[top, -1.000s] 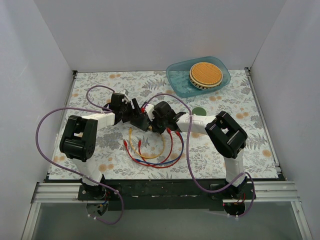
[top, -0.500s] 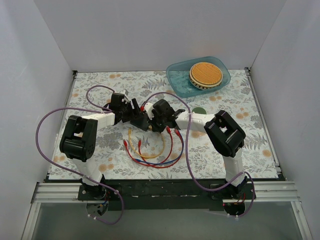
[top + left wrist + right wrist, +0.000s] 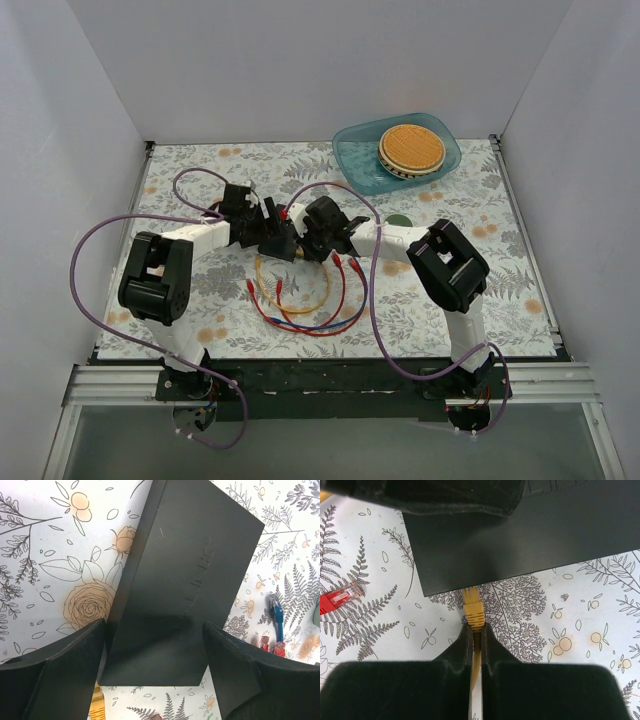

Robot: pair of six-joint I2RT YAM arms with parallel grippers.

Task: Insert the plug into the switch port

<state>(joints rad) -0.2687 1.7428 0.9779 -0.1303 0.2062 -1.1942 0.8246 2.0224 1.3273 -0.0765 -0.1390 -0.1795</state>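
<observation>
The right gripper (image 3: 476, 630) clamps the yellow plug (image 3: 471, 607) just behind its head, which looks light and stiff, cable floppy; the left gripper (image 3: 152, 627) straddles the box (image 3: 185, 570), grip unclear.

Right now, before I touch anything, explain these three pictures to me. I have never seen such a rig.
Two robot arms are bolted at the near edge of a flower-patterned table. The wide picture looks down from above and behind them; the other two come from a camera on each wrist, so each shows its own fingers. Between the hands is a flat black box; on the table lie loose coloured cables and, at the back, a blue tray with a round waffle-like disc. The left hand has a finger on each side of the box; whether it presses it I cannot tell. The right hand is shut on a yellow plug, whose tip meets the box's edge. Whether it is fully in is not visible.
</observation>
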